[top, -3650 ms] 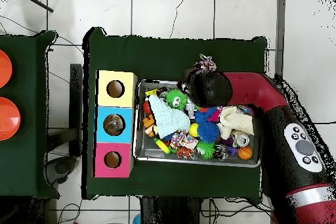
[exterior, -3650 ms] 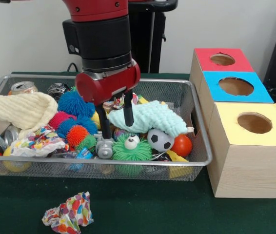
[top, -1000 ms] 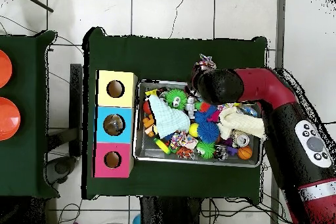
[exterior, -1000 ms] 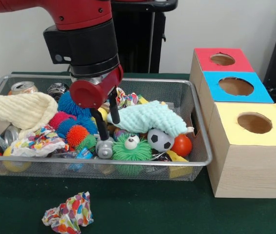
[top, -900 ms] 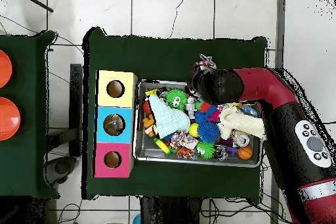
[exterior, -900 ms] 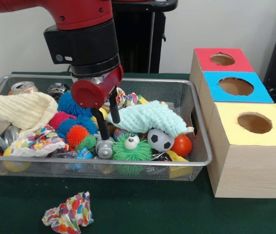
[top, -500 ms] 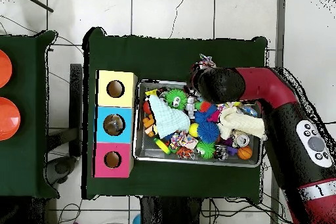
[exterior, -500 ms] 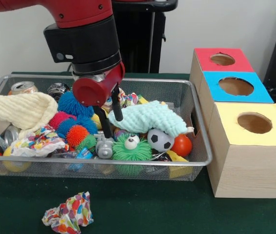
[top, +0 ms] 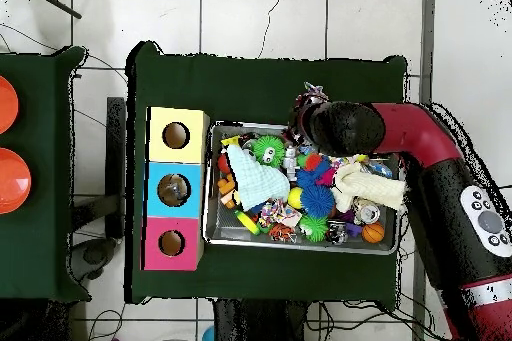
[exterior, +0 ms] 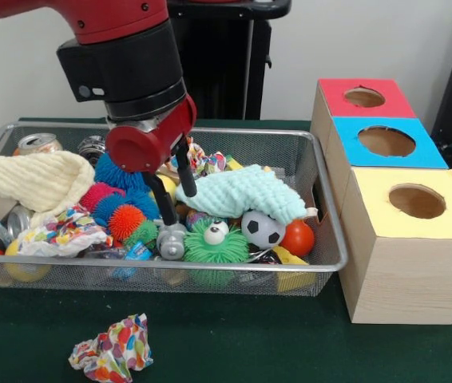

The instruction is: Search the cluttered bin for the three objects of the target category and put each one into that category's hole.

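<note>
Green cloth covers the desk (exterior: pixel 290 343), white wall behind, tiled floor seen from above. Red and black arm (exterior: pixel 122 56) comes down over the wire bin (exterior: pixel 326 215), which is packed with clutter. Right of the bin sits the wooden box with red hole (exterior: pixel 364 97), blue hole (exterior: pixel 386 141) and yellow hole (exterior: pixel 417 201) tops.

Inside the bin: cream cloth (exterior: pixel 26 179) at left, mint cloth (exterior: pixel 242 191) in the middle, spiky blue ball (exterior: pixel 118 171), orange spiky ball (exterior: pixel 126 221), green fuzzy ball with an eye (exterior: pixel 214 239), small soccer ball (exterior: pixel 263 229), red ball (exterior: pixel 298 237), cans (exterior: pixel 38 144) at the back. One crumpled paper wad (exterior: pixel 113 347) lies on the desk outside the bin.

Tool (exterior: pixel 172 195) hangs in the bin with fingers apart at a narrow-to-medium gap, holding nothing, tips just beside the mint cloth edge and above a small grey toy (exterior: pixel 170 239). Target category isn't stated; likely candidates all sit in the pile, none in a hole.

Risks, as I judge: fingers snag the mint cloth and drag it along; tight packing means a pinch catches two items; round balls squirt out of the grip.
</note>
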